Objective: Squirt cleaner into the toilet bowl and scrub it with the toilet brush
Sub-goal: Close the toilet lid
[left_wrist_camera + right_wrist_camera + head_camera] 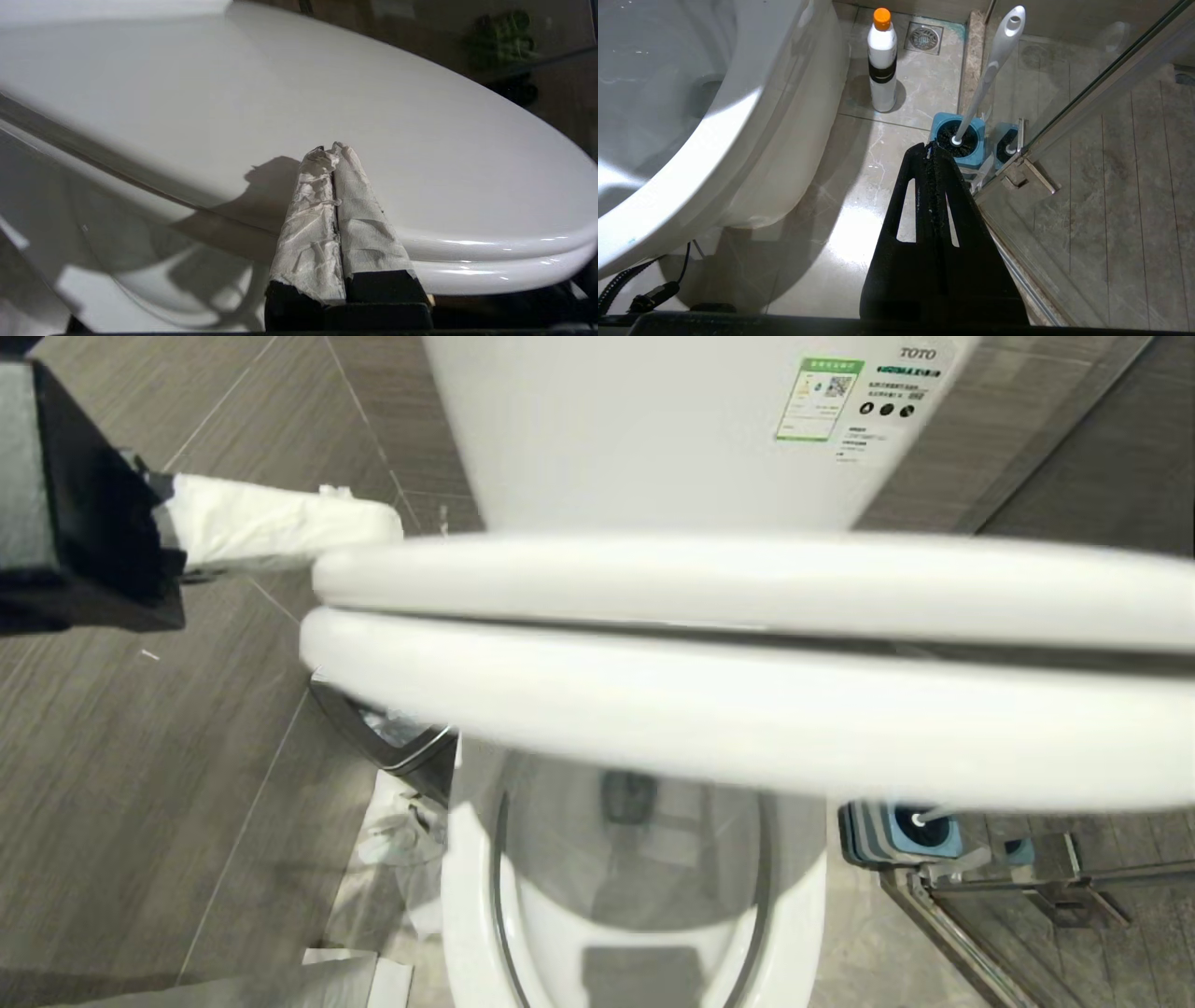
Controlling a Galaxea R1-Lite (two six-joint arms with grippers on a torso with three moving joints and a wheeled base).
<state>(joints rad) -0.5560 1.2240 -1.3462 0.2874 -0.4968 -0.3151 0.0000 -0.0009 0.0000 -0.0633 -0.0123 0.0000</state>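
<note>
The toilet bowl point(467, 896) lies below me, with its white lid point(747, 579) and seat point(747, 709) lifted together off the rim. My left gripper point(387, 527), its fingers wrapped in white paper, is shut and empty at the lid's left edge. In the left wrist view its tips point(331, 149) sit close against the lid point(280, 93); I cannot tell whether they touch. My right gripper point(930, 147) is shut and empty above the floor beside the bowl point(738, 116). The cleaner point(882, 60) stands upright on the floor. The toilet brush point(994, 60) stands in its blue holder point(966, 158).
A steel-rimmed waste bin point(392, 737) stands left of the bowl, with crumpled white paper point(392, 831) on the floor by it. A glass shower door point(1087, 93) and its metal hinge point(1027, 177) stand right beside the brush holder point(920, 831). The cistern point(653, 429) rises behind.
</note>
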